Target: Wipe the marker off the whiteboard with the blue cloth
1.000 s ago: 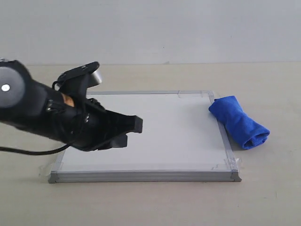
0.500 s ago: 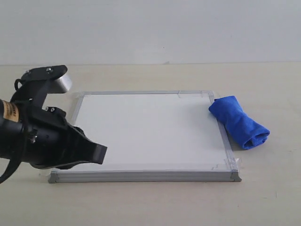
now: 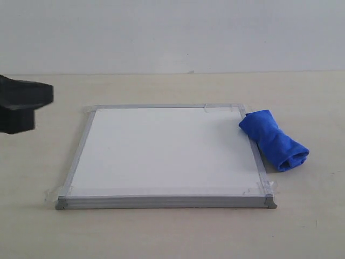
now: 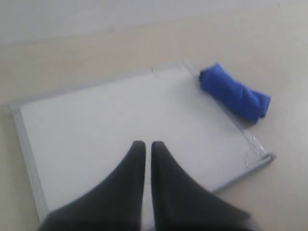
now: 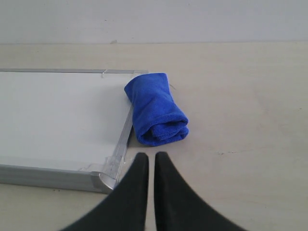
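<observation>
The whiteboard (image 3: 167, 151) lies flat on the table, and its white face shows no red marker line in any view. The blue cloth (image 3: 274, 140) sits rolled up on the table, touching the board's right frame near the far corner. Only a black part of my left arm (image 3: 24, 105) shows at the far left edge, off the board. In the left wrist view my left gripper (image 4: 145, 144) is shut and empty up to the left of the board (image 4: 106, 120), far from the cloth (image 4: 234, 94). My right gripper (image 5: 148, 156) is shut and empty, a short way from the cloth (image 5: 156, 109).
The beige table (image 3: 302, 216) stretches round the board on all sides, with a pale wall (image 3: 172, 32) behind it. Clear tape (image 3: 257, 189) holds the board's corners down. The board's near right corner cap (image 5: 103, 182) shows left of my right fingers in the right wrist view.
My left arm has drawn back to the left, off the whiteboard, and now only its tip shows at the frame's edge. The cloth and board have not moved.
</observation>
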You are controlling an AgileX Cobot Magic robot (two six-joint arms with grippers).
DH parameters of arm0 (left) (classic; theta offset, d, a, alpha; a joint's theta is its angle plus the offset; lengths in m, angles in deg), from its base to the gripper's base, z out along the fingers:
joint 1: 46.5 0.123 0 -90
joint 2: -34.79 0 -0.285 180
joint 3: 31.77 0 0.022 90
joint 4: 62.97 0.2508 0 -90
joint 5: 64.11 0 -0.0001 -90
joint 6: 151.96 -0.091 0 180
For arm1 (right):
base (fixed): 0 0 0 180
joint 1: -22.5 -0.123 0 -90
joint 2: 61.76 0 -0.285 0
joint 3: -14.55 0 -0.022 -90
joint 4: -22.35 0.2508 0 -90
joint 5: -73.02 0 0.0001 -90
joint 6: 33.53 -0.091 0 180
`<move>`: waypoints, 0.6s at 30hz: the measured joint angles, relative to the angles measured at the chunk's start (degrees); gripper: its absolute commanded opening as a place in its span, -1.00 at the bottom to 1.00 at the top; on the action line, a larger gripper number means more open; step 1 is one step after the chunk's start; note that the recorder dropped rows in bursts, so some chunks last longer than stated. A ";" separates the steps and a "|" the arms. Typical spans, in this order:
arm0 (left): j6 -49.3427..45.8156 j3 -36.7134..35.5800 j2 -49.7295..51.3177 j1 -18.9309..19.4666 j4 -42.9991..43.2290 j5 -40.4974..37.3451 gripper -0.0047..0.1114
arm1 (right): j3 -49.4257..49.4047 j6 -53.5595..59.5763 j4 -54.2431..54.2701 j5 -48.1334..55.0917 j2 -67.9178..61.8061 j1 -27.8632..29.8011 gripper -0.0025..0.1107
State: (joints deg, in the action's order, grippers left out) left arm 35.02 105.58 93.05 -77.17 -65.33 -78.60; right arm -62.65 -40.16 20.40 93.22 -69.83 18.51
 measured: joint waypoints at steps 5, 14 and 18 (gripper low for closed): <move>-0.11 -18.77 -17.14 8.12 0.00 20.05 -0.84 | 0.00 0.00 0.00 0.00 0.00 0.00 -0.93; -0.01 -34.21 -35.73 17.33 0.21 32.80 -0.84 | 0.00 0.00 0.00 0.00 0.00 0.00 -0.93; 0.97 -34.31 -39.39 19.44 0.20 30.92 -0.84 | 0.00 0.00 0.00 0.00 0.00 0.00 -0.93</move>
State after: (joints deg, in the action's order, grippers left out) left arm 35.99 71.27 53.66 -57.73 -65.13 -47.67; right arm -62.65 -40.16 20.40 93.22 -69.83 18.51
